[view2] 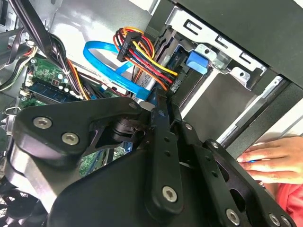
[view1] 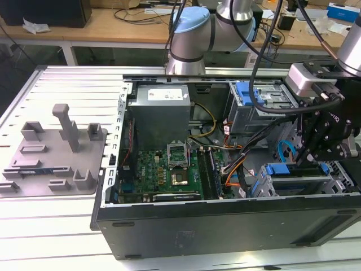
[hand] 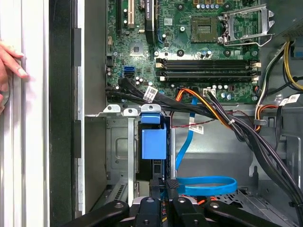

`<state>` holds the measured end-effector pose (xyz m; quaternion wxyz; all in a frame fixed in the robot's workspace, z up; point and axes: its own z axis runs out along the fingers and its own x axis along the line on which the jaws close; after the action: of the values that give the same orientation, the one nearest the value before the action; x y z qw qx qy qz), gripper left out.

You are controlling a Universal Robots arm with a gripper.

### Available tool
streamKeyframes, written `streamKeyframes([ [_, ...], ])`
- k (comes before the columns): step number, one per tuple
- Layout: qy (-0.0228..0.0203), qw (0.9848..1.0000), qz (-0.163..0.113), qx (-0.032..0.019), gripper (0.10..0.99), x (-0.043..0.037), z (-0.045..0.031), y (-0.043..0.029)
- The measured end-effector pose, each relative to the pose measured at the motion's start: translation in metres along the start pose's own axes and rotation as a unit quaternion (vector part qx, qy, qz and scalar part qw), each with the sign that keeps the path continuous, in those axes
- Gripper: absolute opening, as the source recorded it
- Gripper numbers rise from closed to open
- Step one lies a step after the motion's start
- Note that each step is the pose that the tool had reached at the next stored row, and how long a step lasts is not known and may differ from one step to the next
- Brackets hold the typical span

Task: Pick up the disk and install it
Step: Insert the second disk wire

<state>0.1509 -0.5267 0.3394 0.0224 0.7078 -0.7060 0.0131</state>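
First wrist view: install step in hand, with the disk (hand: 154,144) standing edge-on in the metal drive bay (hand: 118,142) of the open computer case, just beside the motherboard. The end effector (hand: 166,182) is directly at the disk's outer end, fingers narrow and apparently pinching its edge. Seating it likely calls for a straight push along the slot, clear of the blue cable (hand: 203,184).

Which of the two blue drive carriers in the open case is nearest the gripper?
The lower blue carrier, in the front bay directly beneath the gripper. The other blue carrier sits higher, in the bay beside the power supply.
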Motion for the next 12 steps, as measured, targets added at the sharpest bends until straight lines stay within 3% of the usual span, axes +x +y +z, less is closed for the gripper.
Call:
streamKeyframes([
  [4,-0.0002,1.0000,0.000,0.0000,0.161,0.0000,0.0006,0.0000],
  [5,-0.0007,1.0000,0.000,0.0001,0.231,-0.0001,0.0004,0.0000],
  [7,-0.0003,1.0000,0.000,0.0000,0.231,0.0001,-0.0008,0.0001],
  [8,-0.0003,1.0000,0.000,0.0000,0.298,0.0001,-0.0030,0.0001],
  [12,0.0009,1.0000,0.000,0.0000,0.298,-0.0025,-0.0124,0.0003],
])
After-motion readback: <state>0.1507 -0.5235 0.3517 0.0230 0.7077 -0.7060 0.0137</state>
